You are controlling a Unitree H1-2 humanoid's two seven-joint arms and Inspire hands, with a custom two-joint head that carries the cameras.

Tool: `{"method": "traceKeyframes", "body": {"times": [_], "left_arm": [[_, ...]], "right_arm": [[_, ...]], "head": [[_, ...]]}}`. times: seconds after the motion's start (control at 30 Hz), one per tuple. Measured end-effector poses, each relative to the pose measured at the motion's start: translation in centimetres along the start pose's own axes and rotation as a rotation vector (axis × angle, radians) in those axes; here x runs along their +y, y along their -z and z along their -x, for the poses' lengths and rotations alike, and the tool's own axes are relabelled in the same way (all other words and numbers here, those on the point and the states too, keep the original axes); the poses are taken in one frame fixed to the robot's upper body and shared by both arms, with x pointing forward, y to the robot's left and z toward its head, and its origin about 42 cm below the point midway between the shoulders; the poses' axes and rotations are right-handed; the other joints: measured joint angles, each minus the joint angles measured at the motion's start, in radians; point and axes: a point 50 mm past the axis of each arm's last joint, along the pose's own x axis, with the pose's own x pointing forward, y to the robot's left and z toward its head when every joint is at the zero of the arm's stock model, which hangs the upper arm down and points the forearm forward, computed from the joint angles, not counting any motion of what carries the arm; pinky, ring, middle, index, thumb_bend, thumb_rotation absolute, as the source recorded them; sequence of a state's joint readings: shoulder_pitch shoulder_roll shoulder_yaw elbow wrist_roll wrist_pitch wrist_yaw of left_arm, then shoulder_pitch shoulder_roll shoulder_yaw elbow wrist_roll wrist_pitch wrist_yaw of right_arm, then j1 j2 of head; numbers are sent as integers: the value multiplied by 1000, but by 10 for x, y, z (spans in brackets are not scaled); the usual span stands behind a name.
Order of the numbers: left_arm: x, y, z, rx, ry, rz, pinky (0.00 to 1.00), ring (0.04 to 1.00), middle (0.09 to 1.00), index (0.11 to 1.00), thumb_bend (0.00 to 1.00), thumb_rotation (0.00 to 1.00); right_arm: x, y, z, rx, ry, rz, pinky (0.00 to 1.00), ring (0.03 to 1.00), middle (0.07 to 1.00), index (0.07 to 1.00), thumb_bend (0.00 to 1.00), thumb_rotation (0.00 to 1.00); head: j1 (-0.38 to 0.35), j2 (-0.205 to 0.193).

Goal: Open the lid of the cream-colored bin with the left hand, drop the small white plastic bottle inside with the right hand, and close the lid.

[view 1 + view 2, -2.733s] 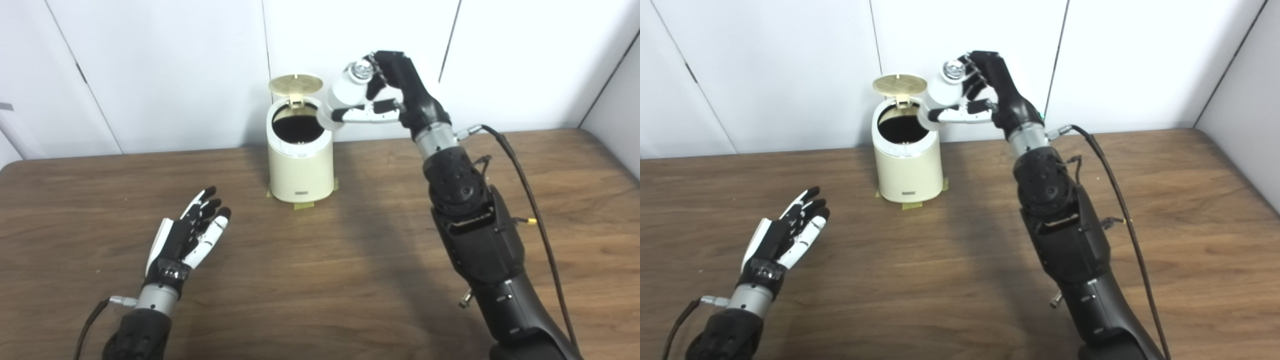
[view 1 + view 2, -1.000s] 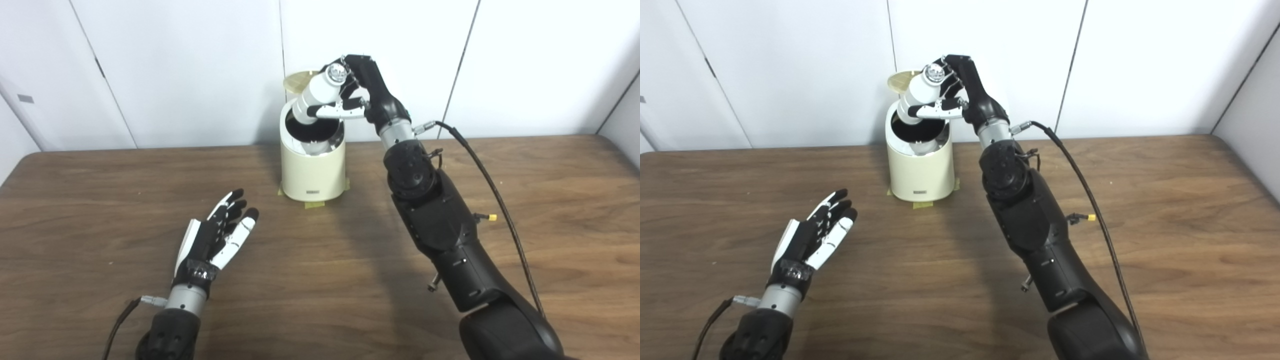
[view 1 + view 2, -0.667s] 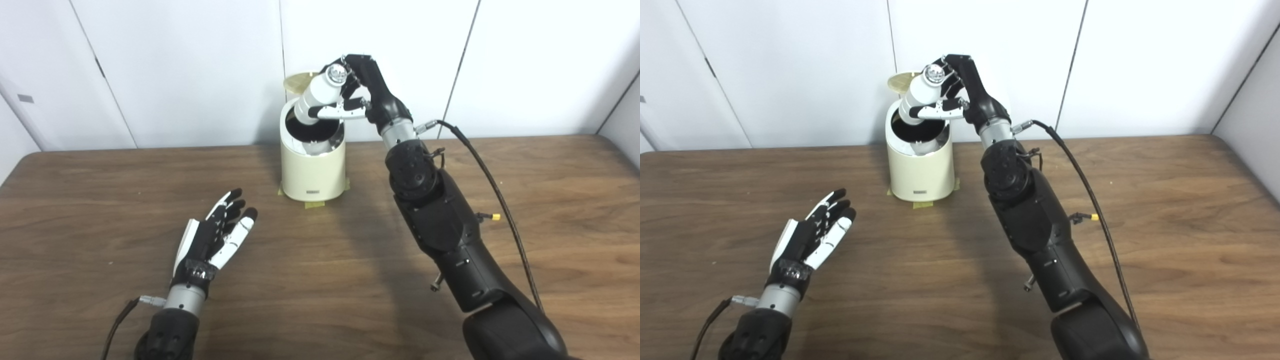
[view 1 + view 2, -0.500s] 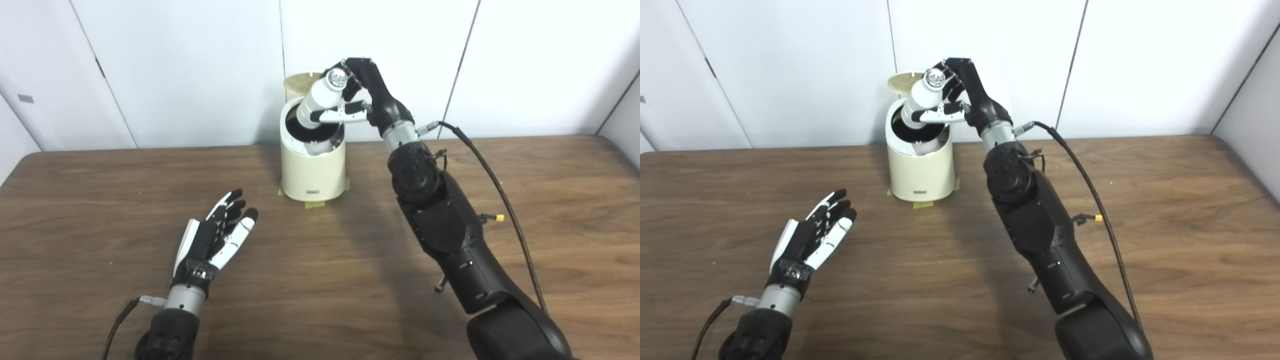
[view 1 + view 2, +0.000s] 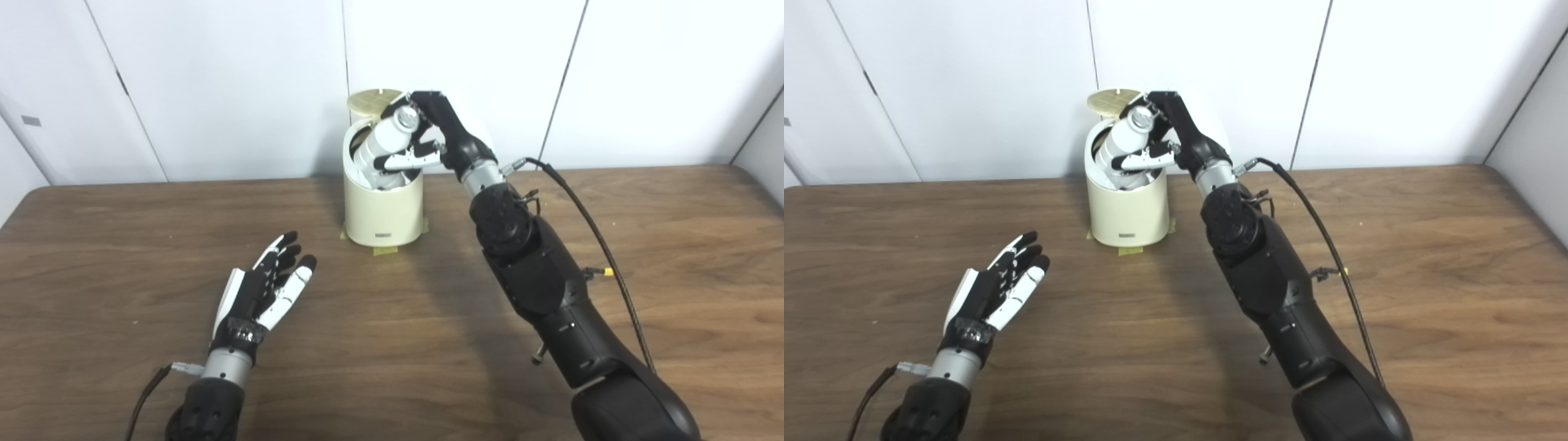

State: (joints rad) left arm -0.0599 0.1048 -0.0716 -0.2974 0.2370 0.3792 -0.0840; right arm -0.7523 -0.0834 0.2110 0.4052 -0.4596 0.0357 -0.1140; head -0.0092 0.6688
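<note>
- Left eye view shows the right hand [image 5: 429, 138] reaching over the cream-colored bin [image 5: 383, 208], its fingers wrapped around the small white plastic bottle [image 5: 384, 138].
- Tilted, the bottle points its lower end down into the bin's mouth, while its capped end sticks up above the rim, toward the hand; the lower part looks to be already below the rim.
- At the back of the bin the lid [image 5: 370, 98] stands raised, so the opening step looks done.
- Over on the table [image 5: 392, 343], well apart from the bin, the left hand [image 5: 260, 294] lies with its fingers spread and straight, holding nothing.
- The step in hand, as I judge it, is the drop: the bottle is lined up with the opening and partly inside, but not yet released.
- Next, the right hand's fingers need to loosen so the bottle slides down (its tilt might make it catch on the rim, so a slight straightening could help).
- Once the bottle is in, the right hand must lift clear of the opening and of the raised lid.
- Only then can the lid be closed, which still remains to be done.
</note>
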Motion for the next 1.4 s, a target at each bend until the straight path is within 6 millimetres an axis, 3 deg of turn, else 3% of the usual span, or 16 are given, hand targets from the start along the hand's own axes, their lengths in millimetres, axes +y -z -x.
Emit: {"method": "traceKeyframes", "body": {"times": [0.03,0.07,0.17,0.4,0.83,0.93,1.0,1.03,1.1,1.4], "left_arm": [[0,0,0,0,0,0,871,900,898,953,631,714],[0,0,0,1,0,0,872,901,899,952,628,713],[0,0,0,1,0,0,862,896,898,949,620,707],[0,0,0,1,1,0,865,894,892,943,623,706],[-1,0,0,1,1,-2,871,896,891,937,613,701],[-1,0,0,0,3,-2,874,900,893,939,607,707],[-2,0,0,0,5,-1,879,901,896,944,610,707],[-2,0,0,0,5,-1,883,903,898,944,607,704],[-2,0,0,2,5,0,884,905,900,943,604,701],[-3,0,0,6,5,5,881,904,894,941,598,693]], "right_arm": [[0,-1,-1,-4,-4,15,548,601,579,500,526,65],[1,-2,-1,-8,-9,40,602,653,644,602,725,79],[3,-6,-2,-17,-25,122,706,748,720,666,861,111],[1,-11,-2,-21,-53,189,762,826,768,675,872,102],[0,-13,2,-17,-55,205,699,779,745,681,869,108],[0,-12,3,-19,-52,199,632,716,707,665,876,67],[-2,-10,4,-22,-44,168,536,607,634,633,830,13],[-3,-8,5,-15,-35,140,480,536,547,559,650,5],[-6,-4,7,-2,-22,93,434,463,509,519,553,1],[-6,-1,11,-16,-19,61,361,440,491,500,503,0]], "head": [[0,0],[0,0],[-2,0],[0,-2],[-2,-2],[-3,0],[-3,0],[-3,0],[-3,2],[2,-5]]}}
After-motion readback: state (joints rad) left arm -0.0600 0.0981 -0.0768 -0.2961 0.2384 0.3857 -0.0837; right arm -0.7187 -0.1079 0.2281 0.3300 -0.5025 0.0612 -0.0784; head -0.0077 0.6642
